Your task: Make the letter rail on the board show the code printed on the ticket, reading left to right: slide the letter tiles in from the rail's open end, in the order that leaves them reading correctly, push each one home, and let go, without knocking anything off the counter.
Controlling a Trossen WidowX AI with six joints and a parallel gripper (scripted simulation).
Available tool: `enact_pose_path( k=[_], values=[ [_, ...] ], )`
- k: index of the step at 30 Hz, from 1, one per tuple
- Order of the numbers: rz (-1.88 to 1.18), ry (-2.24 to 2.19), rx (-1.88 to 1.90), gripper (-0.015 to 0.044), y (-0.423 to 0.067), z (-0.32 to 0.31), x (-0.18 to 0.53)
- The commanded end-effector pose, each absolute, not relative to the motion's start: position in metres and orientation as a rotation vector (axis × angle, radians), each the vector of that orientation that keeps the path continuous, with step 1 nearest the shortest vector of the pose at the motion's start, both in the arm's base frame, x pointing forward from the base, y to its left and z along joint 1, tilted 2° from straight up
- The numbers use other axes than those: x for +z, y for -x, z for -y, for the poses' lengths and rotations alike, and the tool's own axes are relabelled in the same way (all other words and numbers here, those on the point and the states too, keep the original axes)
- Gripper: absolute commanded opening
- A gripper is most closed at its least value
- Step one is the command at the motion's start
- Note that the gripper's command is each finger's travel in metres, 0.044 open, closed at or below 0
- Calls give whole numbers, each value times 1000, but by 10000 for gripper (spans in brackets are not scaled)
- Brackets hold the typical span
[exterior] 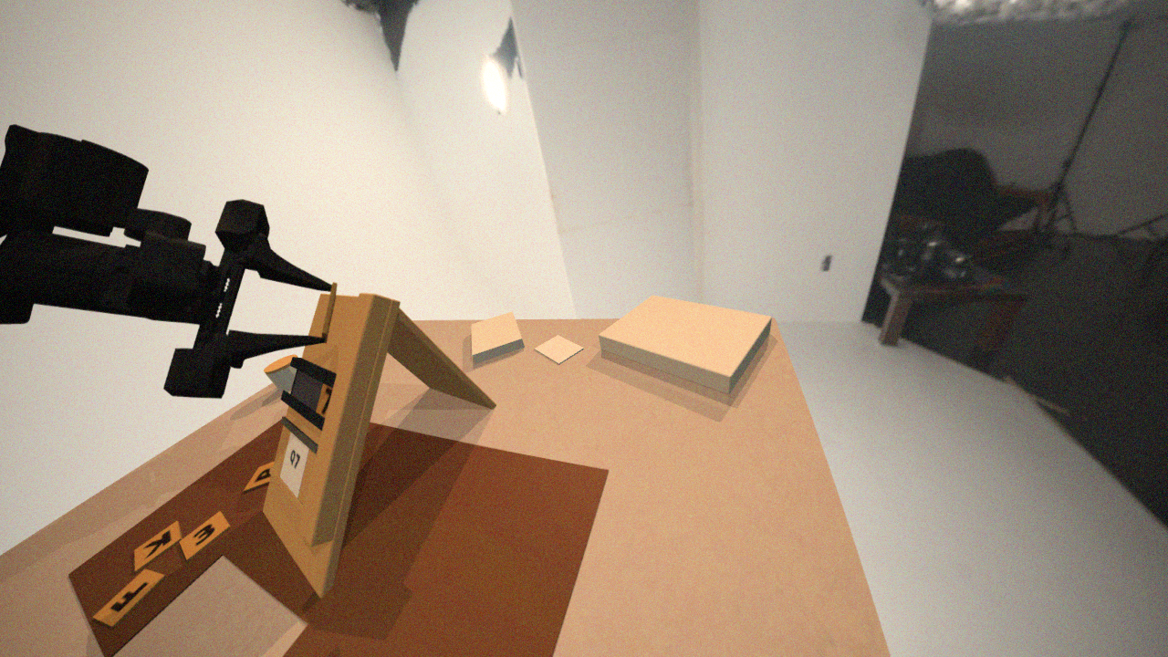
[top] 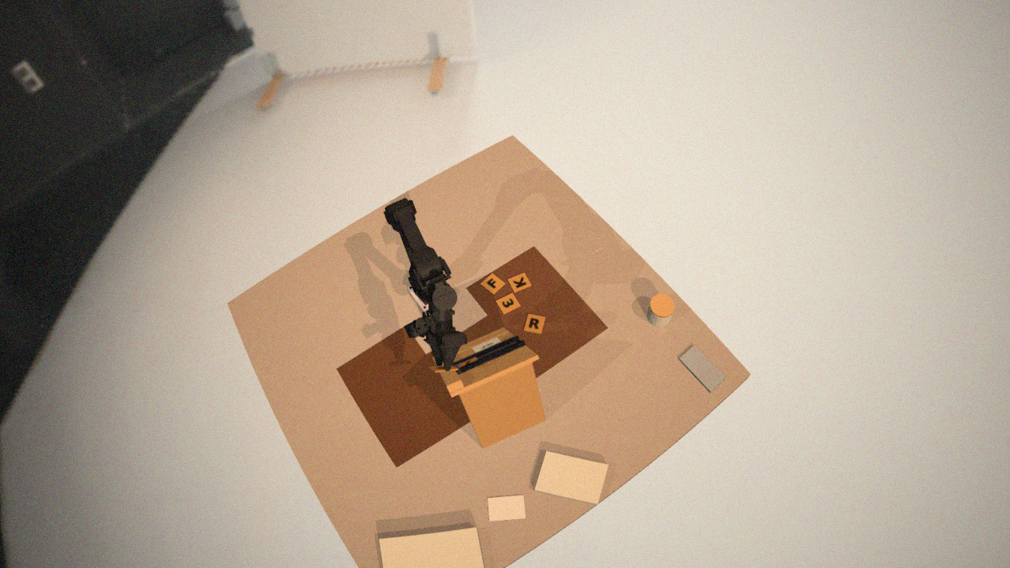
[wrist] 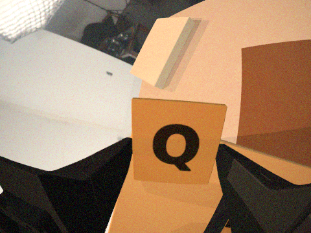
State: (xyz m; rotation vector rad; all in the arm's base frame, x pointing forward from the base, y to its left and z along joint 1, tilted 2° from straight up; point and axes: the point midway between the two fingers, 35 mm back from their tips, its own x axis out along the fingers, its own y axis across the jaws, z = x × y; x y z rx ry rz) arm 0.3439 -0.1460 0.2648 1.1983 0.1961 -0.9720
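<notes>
My gripper [top: 447, 364] [exterior: 328, 312] [wrist: 175, 147] is shut on an orange tile marked Q [wrist: 177, 142], which stands upright between the fingers. It holds the tile at the upper left corner of the sloping wooden board [top: 503, 405] [exterior: 349, 383] [wrist: 147, 224], above the end of the black letter rail [top: 491, 353] [exterior: 303, 391]. A white ticket [exterior: 292, 469] under the rail reads Q7. An orange tile seems to sit in the rail; I cannot read it surely. Loose tiles F [top: 491, 284] [exterior: 128, 596], K [top: 519, 282] [exterior: 157, 545], 3 and R [top: 534, 323] lie on the dark brown mat [top: 381, 409] [exterior: 490, 523].
An orange-topped can [top: 661, 308] and a grey block [top: 701, 367] stand near the counter's right edge. A small box [top: 570, 476] [exterior: 495, 336] [wrist: 168, 49], a card [top: 506, 506] [exterior: 558, 349] and a large flat box [top: 429, 547] [exterior: 685, 338] lie beyond the board.
</notes>
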Motion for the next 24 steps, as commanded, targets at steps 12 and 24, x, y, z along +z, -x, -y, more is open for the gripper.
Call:
enact_pose_path(
  k=[12, 24],
  values=[
    [-426, -965, -753, 0, -376, 54, 255],
    [-575, -720, -613, 0, -385, -16, 234]
  ],
)
